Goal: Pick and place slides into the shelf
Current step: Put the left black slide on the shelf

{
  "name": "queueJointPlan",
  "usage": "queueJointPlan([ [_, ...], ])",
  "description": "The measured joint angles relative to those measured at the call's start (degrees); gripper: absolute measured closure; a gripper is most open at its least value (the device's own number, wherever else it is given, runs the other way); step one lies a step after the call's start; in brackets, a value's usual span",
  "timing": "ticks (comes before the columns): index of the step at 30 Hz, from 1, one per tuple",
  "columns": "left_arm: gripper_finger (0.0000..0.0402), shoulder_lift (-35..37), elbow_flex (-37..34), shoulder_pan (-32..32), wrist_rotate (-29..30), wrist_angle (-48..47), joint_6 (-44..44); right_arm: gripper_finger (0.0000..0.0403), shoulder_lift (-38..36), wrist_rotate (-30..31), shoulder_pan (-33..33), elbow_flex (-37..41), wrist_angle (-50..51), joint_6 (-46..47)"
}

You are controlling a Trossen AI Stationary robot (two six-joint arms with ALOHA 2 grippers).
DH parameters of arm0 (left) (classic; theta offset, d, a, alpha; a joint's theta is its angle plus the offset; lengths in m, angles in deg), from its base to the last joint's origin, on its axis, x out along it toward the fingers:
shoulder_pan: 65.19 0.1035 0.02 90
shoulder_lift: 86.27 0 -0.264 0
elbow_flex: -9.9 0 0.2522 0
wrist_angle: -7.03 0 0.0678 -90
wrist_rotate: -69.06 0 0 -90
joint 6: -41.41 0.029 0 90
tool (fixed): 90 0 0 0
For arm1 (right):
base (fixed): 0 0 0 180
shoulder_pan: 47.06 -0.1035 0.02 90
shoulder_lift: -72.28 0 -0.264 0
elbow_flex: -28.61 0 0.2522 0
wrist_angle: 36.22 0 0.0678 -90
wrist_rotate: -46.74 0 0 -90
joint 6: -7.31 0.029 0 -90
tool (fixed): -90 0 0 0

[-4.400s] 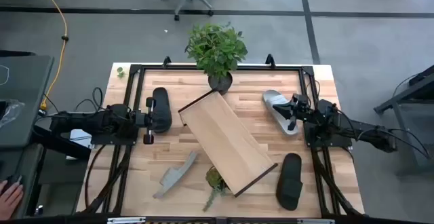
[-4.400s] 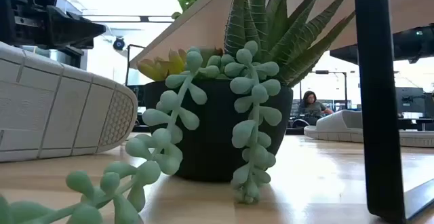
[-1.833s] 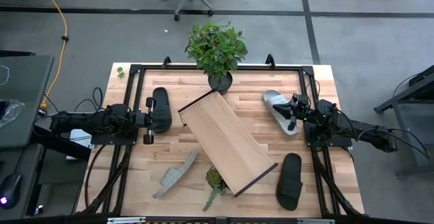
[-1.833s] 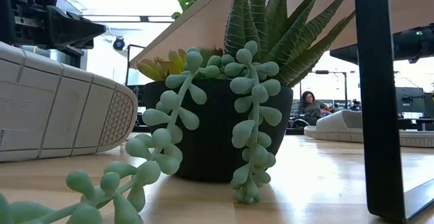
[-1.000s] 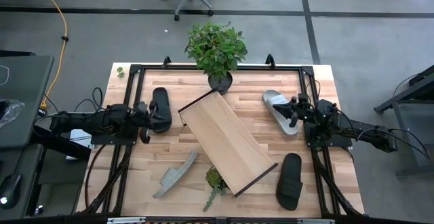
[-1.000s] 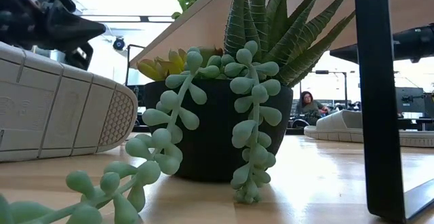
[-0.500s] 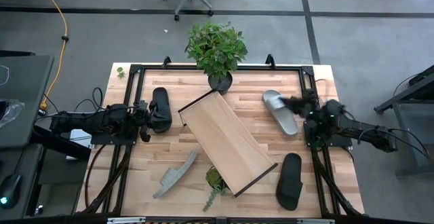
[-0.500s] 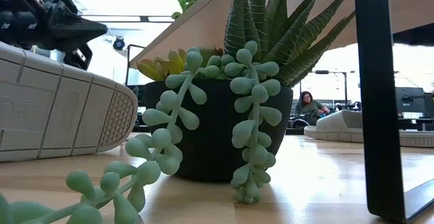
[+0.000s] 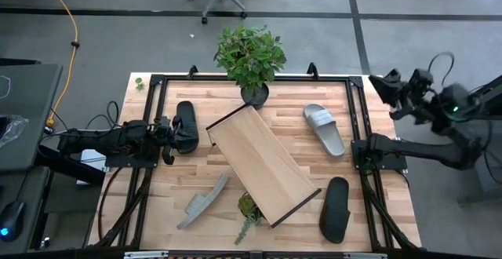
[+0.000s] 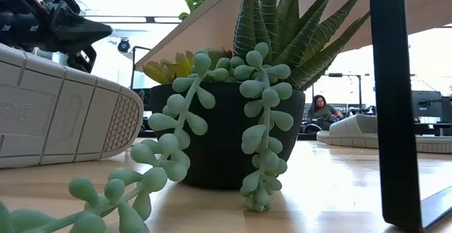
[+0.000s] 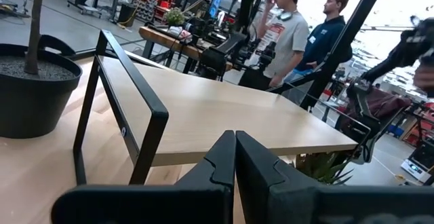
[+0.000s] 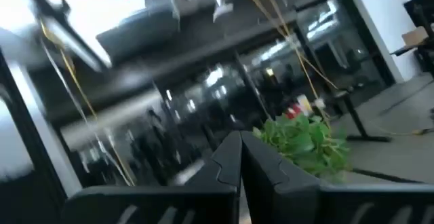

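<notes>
Four slides lie on the table: a black one [image 9: 186, 125] at the left, a grey one [image 9: 324, 128] flat at the right, a grey one [image 9: 202, 202] on its side near the front, and a black one [image 9: 336, 208] at the right front. The shelf [image 9: 263, 163] stands slantwise in the middle. My left gripper [image 9: 168, 130] [image 11: 235, 137] is shut, well above the left black slide, pointing at the shelf [image 11: 224, 112]. My right gripper [image 9: 380, 83] [image 12: 239, 137] is shut and raised high over the table's right far corner. My left gripper stands well above the left edge of the black slide [image 9: 179, 127], level, coming from the table's left. It does not touch the slide; nothing is between its shut fingers.
A leafy plant in a pot [image 9: 251, 59] stands at the far edge. A small succulent pot [image 9: 249, 206] [image 10: 226, 141] sits half under the shelf's near end, beside the shelf leg [image 10: 392, 99]. Black frame rails [image 9: 153, 102] run along the table's sides. People stand beyond the table [image 11: 288, 27].
My right arm has left the grey slide at the right, risen, and swung toward the table's right far corner, now reaching past the edge. The grey slide stays where it was. My left gripper keeps above the black slide.
</notes>
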Motion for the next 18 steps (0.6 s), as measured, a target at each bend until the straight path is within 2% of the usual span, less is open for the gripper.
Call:
queueJointPlan([
  [3,0.0401,0.02,0.00,0.00,0.00,0.00,0.02,0.0403,8.14,-3.05,0.02,-10.29,5.57,-3.92],
  [6,0.0401,0.01,-0.01,0.00,-0.02,0.00,0.00,0.0403,16.20,-5.42,0.00,-20.06,15.25,-7.79],
  [12,0.0401,0.00,-0.02,0.00,0.59,0.63,-1.51,0.0403,27.54,-5.45,0.02,-34.92,32.29,-11.84],
  [16,0.0401,0.00,0.30,0.00,3.06,13.17,-2.93,0.0403,31.19,-5.31,0.02,-40.41,36.03,-12.53],
  [18,0.0401,0.01,1.70,0.00,3.80,20.46,-0.51,0.0403,32.08,-5.29,0.02,-41.87,36.36,-12.54],
])
